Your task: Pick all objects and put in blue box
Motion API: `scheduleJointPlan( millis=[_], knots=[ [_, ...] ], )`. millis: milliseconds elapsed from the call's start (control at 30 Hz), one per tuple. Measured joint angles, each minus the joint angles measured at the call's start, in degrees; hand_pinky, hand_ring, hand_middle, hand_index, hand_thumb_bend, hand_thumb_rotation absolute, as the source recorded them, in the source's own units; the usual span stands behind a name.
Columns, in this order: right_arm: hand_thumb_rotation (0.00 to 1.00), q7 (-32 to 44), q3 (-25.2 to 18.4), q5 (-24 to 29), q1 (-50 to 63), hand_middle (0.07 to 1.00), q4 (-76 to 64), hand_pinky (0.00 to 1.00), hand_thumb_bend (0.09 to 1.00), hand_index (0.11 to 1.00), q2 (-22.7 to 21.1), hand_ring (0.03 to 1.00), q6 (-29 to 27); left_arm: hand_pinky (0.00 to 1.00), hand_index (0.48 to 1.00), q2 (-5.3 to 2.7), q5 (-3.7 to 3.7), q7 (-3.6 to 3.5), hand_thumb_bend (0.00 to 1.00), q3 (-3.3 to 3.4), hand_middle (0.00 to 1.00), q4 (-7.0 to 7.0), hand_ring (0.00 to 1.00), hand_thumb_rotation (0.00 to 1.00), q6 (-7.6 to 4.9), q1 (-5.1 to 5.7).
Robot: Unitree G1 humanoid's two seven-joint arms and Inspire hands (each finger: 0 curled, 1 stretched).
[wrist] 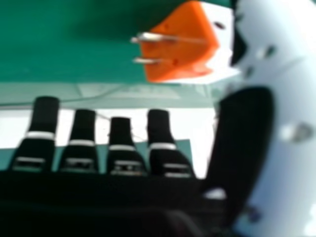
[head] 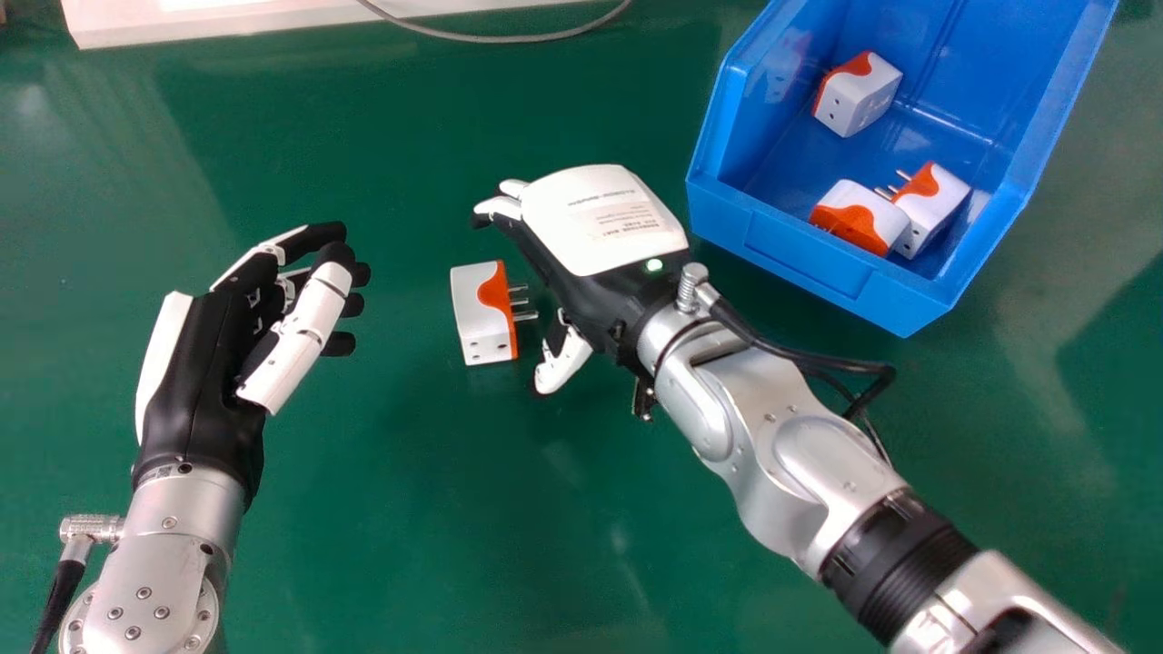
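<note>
My right hand [head: 604,222] is open, palm down over the green table, just right of a white and orange plug adapter [head: 482,312] whose pins point toward it. In the right hand view the adapter [wrist: 182,44] lies near the thumb of my right hand [wrist: 121,153], with nothing held. My left hand [head: 227,345] stands at the left with relaxed, slightly bent fingers, apart from the adapter. Inside the blue box [head: 800,263] lie an adapter [head: 857,94] toward the back and two more, one white and orange [head: 859,218], the other [head: 931,207] touching it.
The green table [head: 409,509] surrounds everything. A white object [head: 218,20] lies along the far edge, with a grey cable [head: 509,38] beside it. The box's near wall stands right of my right hand, and a black cable [head: 800,359] loops along the right wrist.
</note>
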Motion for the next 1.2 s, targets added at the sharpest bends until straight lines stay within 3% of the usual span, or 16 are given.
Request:
scheduleJointPlan(
  millis=[133,267,400,533,800,1033,1200],
  knots=[
    [0.07,1.18,1.18,0.04,-2.65,0.901,2.47,0.74,0.678,0.833,0.76,0.875,0.66,0.65,0.784,-0.31,0.22,0.59,0.34,-0.33,0.73,-0.18,0.72,0.62,0.55,-0.02],
    [0.04,1.71,2.45,0.07,-4.23,0.9,5.03,0.74,0.612,0.833,1.28,0.875,0.54,0.66,0.78,-1.64,0.51,1.68,0.34,-0.75,0.73,-0.73,0.72,0.62,1.62,0.03],
    [0.01,1.73,3.21,0.12,-5.59,0.894,7.23,0.74,0.486,0.825,1.36,0.874,0.18,0.66,0.775,-2.27,0.52,2.25,0.34,-0.98,0.73,-1.35,0.72,0.61,1.62,0.24],
    [0.0,1.64,3.5,0.26,-7.16,0.891,9.73,0.74,0.44,0.822,1.83,0.872,-0.38,0.67,0.774,-2.46,0.51,2.4,0.33,-1.02,0.73,-1.74,0.72,0.61,1.64,0.63],
    [0.0,1.24,4.08,0.41,-9.36,0.888,13.97,0.73,0.449,0.82,4.11,0.867,-0.46,0.67,0.773,-2.9,0.4,2.42,0.34,-0.99,0.73,-2.72,0.72,0.61,2.18,1.04],
    [0.0,1.01,4.76,0.56,-10.37,0.882,15.84,0.72,0.542,0.809,5.26,0.862,-0.44,0.67,0.774,-3.1,0.48,2.41,0.33,-1.02,0.73,-4.31,0.72,0.61,3.22,1.35],
    [0.0,1.1,5.12,0.59,-10.65,0.882,15.86,0.72,0.574,0.809,5.32,0.863,-0.39,0.67,0.774,-3.1,0.47,2.39,0.33,-1.03,0.73,-4.62,0.72,0.61,4.04,1.51]
  ],
)
